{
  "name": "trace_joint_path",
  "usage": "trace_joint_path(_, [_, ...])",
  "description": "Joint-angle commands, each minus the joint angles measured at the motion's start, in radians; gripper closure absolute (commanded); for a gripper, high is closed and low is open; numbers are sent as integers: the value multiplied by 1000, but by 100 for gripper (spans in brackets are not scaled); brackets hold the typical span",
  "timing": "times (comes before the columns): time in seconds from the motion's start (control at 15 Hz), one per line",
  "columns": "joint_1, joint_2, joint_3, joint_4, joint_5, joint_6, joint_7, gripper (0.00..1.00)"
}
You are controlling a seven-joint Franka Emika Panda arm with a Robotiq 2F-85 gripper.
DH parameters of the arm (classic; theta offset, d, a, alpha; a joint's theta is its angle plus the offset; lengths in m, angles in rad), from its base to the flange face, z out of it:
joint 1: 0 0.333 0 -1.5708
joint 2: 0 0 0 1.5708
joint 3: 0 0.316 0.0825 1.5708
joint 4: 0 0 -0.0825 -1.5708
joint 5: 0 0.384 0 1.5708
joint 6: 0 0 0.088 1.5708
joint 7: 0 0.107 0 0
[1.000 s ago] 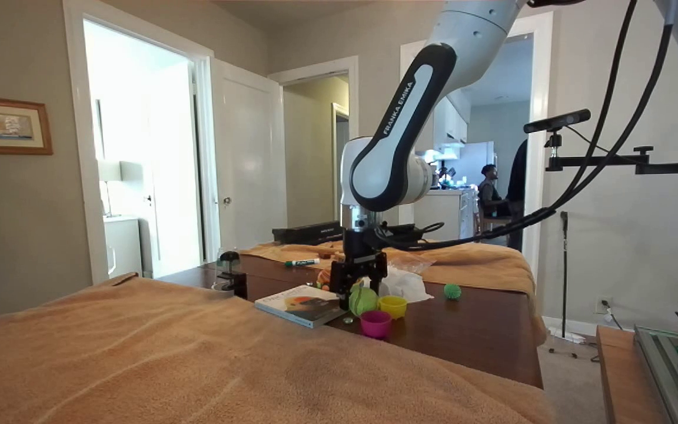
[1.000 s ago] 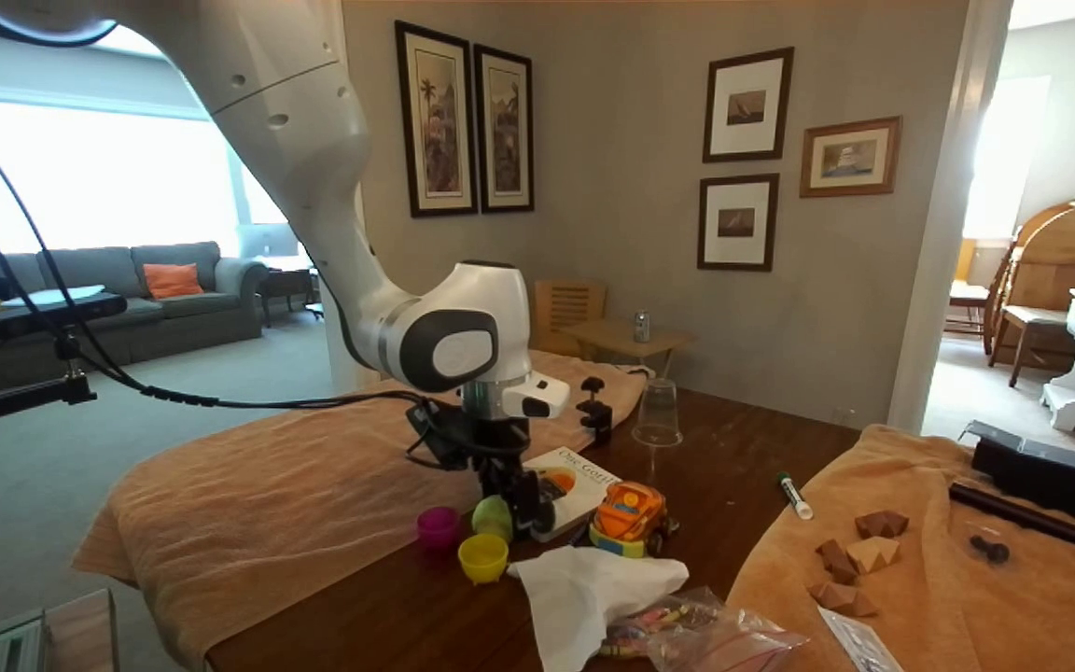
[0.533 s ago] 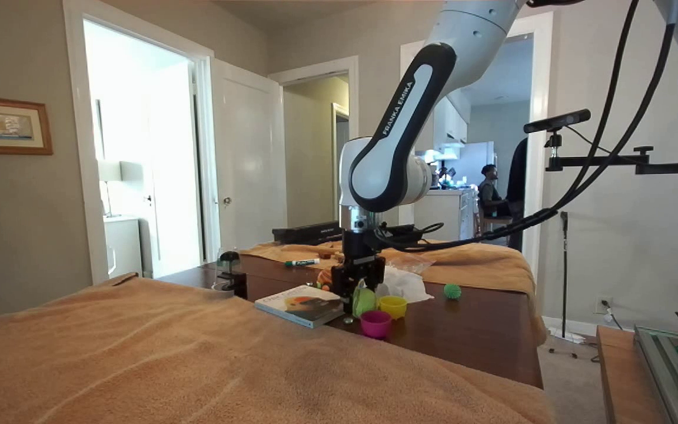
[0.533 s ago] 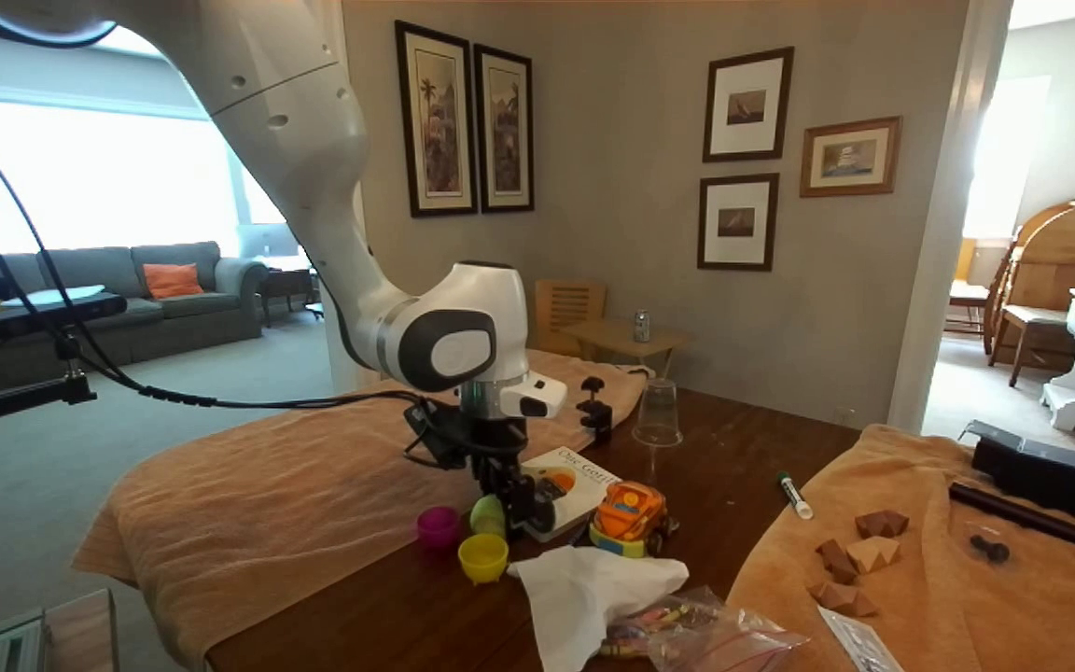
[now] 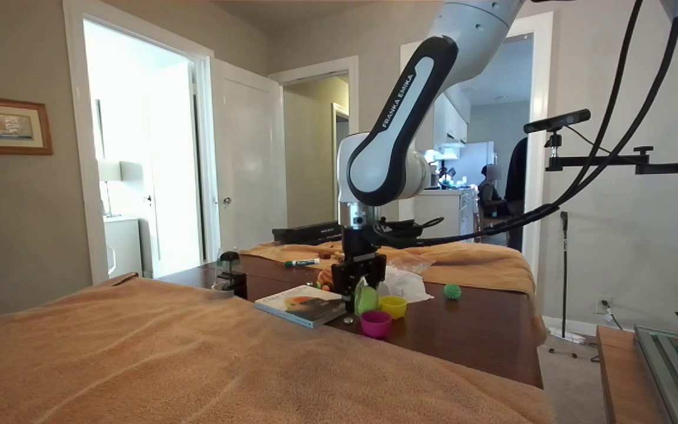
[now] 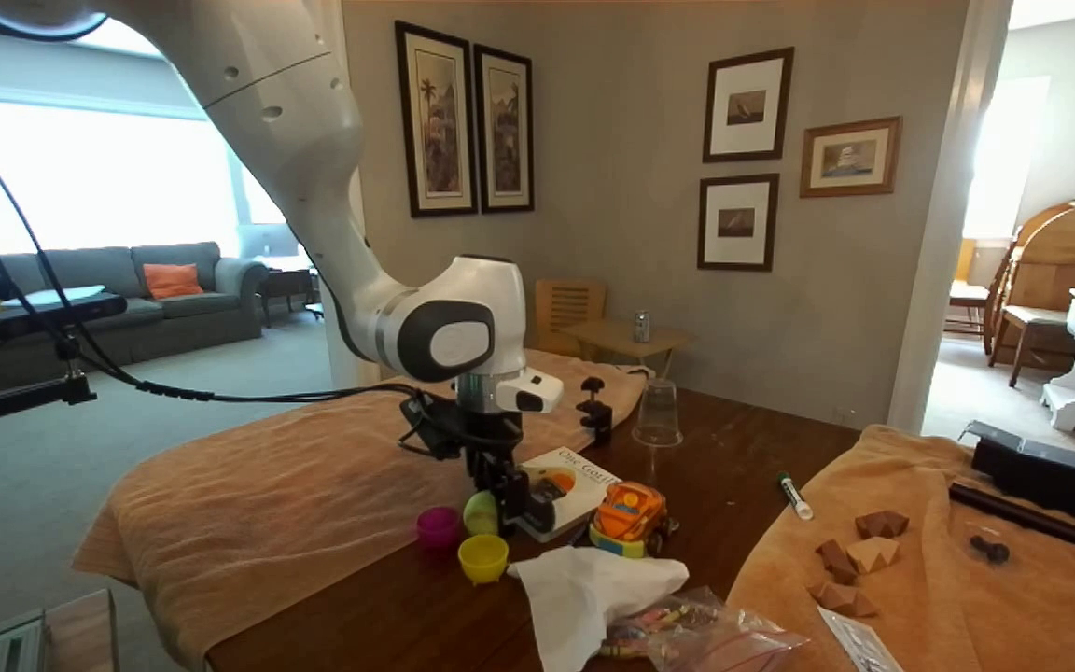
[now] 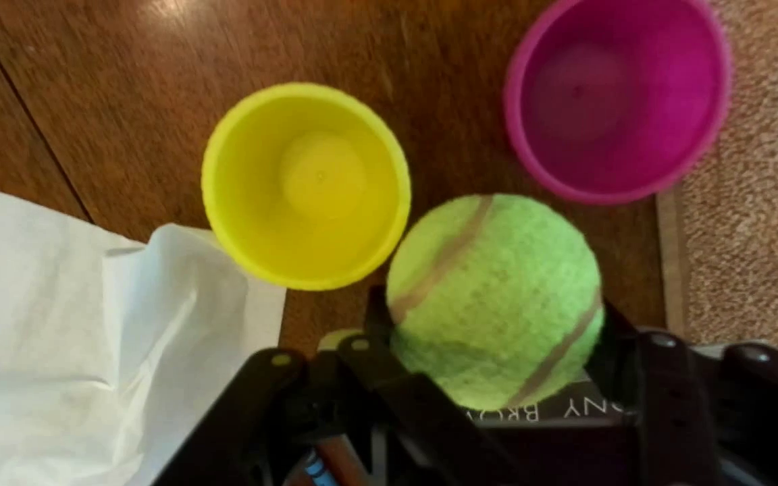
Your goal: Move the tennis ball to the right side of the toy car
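Observation:
The yellow-green tennis ball (image 7: 497, 297) is pinched between the black fingers of my gripper (image 7: 497, 320), one on each side of it. In both exterior views the ball (image 5: 366, 300) shows at the fingertips, low over the dark table beside the cups; whether it is clear of the tabletop I cannot tell. The toy car (image 6: 629, 513), orange with a yellow and blue base, stands on the table to the right of the ball (image 6: 481, 513) in an exterior view. Elsewhere the car (image 5: 323, 278) is partly covered by my gripper.
A yellow cup (image 7: 308, 185) and a magenta cup (image 7: 618, 101) stand close by the ball. Under and beside the gripper lies a book (image 6: 567, 495). White paper (image 6: 584, 597), a plastic bag (image 6: 724, 639), a clear cup (image 6: 658, 415) and a green spiky ball (image 5: 452, 291) are also on the table.
My gripper's fingers have closed on the tennis ball. Arm and ball have since shifted slightly toward the left in an exterior view. Cups, book and toy car have not moved.

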Motion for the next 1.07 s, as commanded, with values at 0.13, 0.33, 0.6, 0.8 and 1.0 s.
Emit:
trace_joint_path(0.13, [-12,-128,1,-6,32,-186,55,59])
trace_joint_path(0.33, [-42,-177,-5,12,57,-245,66,59])
trace_joint_path(0.6, [-100,-199,-28,69,114,-255,68,59])
trace_joint_path(0.8, [-133,-180,-52,138,129,-235,86,59])
trace_joint_path(1.0, [-155,-155,-71,204,132,-225,109,59])
